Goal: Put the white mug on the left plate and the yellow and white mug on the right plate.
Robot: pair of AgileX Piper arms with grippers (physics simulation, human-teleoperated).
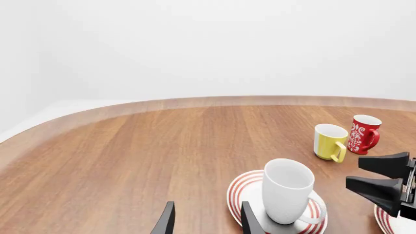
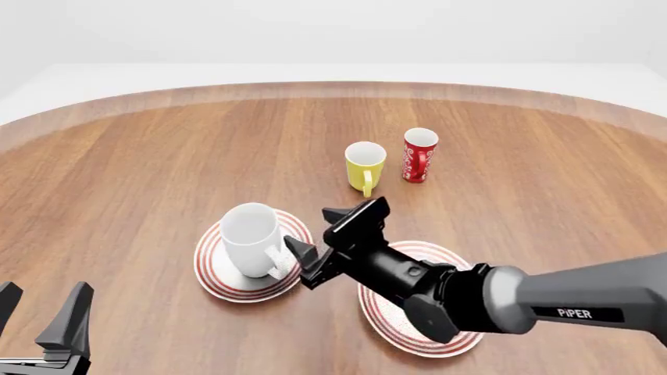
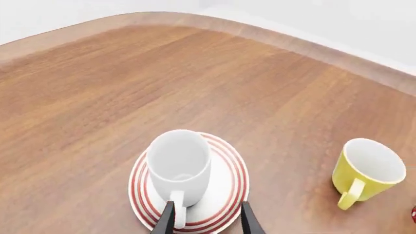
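White mug (image 2: 252,238) upright on left plate (image 2: 214,276). Right gripper (image 2: 322,240) spread wide beside its handle, grasping nothing. Left gripper (image 2: 40,316) also wide, unladen.

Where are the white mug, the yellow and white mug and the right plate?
white mug (image 2: 250,238), front view, outer wall.
yellow and white mug (image 2: 364,167), front view, outer wall.
right plate (image 2: 388,326), front view, bare rim.

Reaching forward and leftward from the right, right gripper (image 2: 320,244) hovering with fingers spread apart. Hanging low at the near left, left gripper (image 2: 40,311), apparently parted too.
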